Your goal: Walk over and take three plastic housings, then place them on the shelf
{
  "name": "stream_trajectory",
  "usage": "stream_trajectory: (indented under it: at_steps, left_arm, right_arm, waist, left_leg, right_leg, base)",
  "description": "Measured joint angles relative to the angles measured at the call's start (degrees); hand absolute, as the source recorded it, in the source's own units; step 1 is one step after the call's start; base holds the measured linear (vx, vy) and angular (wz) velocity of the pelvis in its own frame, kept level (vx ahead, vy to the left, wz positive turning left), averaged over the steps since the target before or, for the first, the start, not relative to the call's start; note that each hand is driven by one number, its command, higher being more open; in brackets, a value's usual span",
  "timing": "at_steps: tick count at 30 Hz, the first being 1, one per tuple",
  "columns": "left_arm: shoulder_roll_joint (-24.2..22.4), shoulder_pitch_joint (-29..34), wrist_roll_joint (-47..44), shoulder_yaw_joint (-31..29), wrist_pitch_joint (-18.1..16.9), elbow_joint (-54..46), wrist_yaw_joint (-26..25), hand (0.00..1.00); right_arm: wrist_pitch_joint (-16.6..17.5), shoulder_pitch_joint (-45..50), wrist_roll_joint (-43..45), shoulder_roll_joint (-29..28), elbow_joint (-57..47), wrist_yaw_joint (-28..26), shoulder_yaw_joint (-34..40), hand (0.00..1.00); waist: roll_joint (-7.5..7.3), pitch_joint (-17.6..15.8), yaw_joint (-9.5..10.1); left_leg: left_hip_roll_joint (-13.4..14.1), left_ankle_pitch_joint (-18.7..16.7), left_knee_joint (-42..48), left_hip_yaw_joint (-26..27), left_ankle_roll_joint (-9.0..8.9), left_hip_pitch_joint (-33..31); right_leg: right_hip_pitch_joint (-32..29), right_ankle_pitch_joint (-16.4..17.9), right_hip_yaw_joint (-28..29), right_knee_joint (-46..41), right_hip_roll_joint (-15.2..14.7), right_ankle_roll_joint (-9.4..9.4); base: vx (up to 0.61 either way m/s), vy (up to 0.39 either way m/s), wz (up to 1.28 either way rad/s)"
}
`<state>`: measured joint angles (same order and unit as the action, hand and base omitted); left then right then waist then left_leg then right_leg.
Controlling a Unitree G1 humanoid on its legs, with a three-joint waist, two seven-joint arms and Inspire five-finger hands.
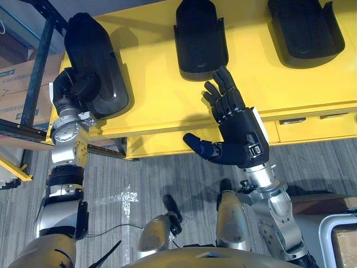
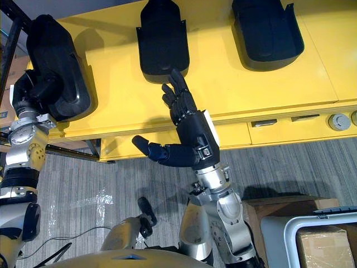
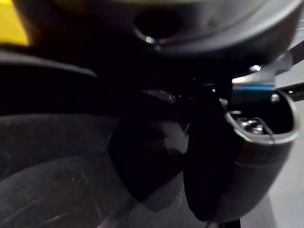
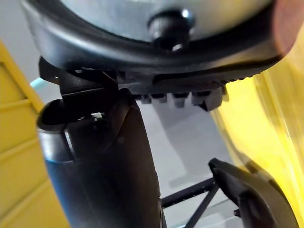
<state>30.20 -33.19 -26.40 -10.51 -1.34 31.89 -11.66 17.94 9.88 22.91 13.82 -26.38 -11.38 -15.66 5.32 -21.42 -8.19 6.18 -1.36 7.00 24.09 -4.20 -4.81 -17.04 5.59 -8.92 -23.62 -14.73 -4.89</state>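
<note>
Over yellow table's (image 1: 156,95) front edge, R hand (image 1: 241,134) hovers, fingers straight & close together, thumb out sideways, tips by mid housing's (image 1: 199,39) near corner, contact unclear. L hand (image 1: 74,85) clamps thumb over near end of left housing (image 1: 103,56) at table's left edge. Far right lies third housing (image 1: 304,28).

Head stereo pair: mounted high, pitched steeply down at the near edge of the yellow table (image 1: 162,111) and the grey floor (image 1: 139,184). Both eyes share the table, housings (image 1: 201,39), left hand (image 1: 78,84) and right hand (image 1: 240,134), with a slight sideways offset. Left wrist cam: right up against its hand, dark plastic just past it. Right wrist cam: very close, looks past its thumb to table and floor.
</note>
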Motion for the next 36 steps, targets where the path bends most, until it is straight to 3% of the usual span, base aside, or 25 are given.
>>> stream_trajectory:
  at_steps: [7, 11, 20, 25, 31, 36]
  left_arm:
    - [0.2, -2.3, 2.6, -0.4, 0.9, 2.1, 1.2, 1.00]
    - [0.6, -2.8, 3.2, -1.0, 3.1, 3.1, 2.5, 1.00]
    - [4.0, -2.9, 5.0, 0.9, 5.2, 8.9, 7.6, 1.00]
    - [4.4, -2.8, 5.2, 2.9, 5.3, 11.5, 8.3, 1.00]
    - [6.4, -5.3, 6.4, 5.9, 4.2, 11.5, 7.7, 1.00]
    - [6.9, -7.5, 8.8, 7.3, 2.5, 11.5, 2.6, 1.00]
  right_arm:
    - [-0.1, 0.0, 0.0, 0.0, -1.3, 0.6, -0.7, 1.00]
    - [-0.1, 0.2, 0.6, 0.0, -1.3, 0.6, -0.7, 1.00]
    - [-0.1, 2.3, 2.3, 0.0, -0.9, -1.3, 0.7, 1.00]
    - [-0.1, 3.4, 2.6, 0.0, 2.1, -3.2, 2.7, 1.00]
    - [0.4, 4.8, 2.1, 0.5, 5.3, -3.4, 2.6, 1.00]
    - [2.8, 3.3, -2.2, 2.9, 7.9, -3.4, 1.2, 1.00]
  waist:
    - [-0.01, 0.0, -0.02]
    - [-0.01, 0.0, -0.16]
    - [0.39, 0.8, -1.85]
    - [1.37, 4.2, -2.83]
    - [1.51, 7.5, -2.98]
    - [1.89, 9.7, -2.05]
  left_leg:
    - [0.5, -1.0, 1.9, 0.8, -0.18, -0.6]
    - [0.5, -1.0, 1.9, 1.2, -0.21, 0.5]
    - [0.3, -1.3, 0.5, 2.1, -0.20, 4.5]
    - [-0.6, -0.1, -3.1, 2.3, -0.04, 7.4]
    - [-0.6, 0.2, -4.5, 1.6, 0.06, 9.0]
    - [-0.1, 0.2, -4.5, 0.5, 0.06, 9.4]
  right_leg:
    - [0.0, 0.0, 0.1, -0.1, 0.0, -0.03]
    - [0.8, -0.1, 0.5, -0.1, 0.0, -0.09]
    - [5.1, -1.0, 1.4, 2.9, 0.9, -1.20]
    - [7.3, -2.1, 1.3, 6.1, 1.4, -1.55]
    - [10.3, -2.9, 0.5, 9.4, 2.0, -1.83]
    - [12.8, -3.9, -0.9, 12.1, 2.6, -1.73]
  base:
    - [0.00, 0.000, 0.00]
    - [0.00, -0.017, -0.06]
    - [-0.01, 0.005, -0.08]
    - [0.06, 0.013, -0.04]
    - [0.05, 0.006, 0.02]
    - [0.01, -0.001, 0.07]
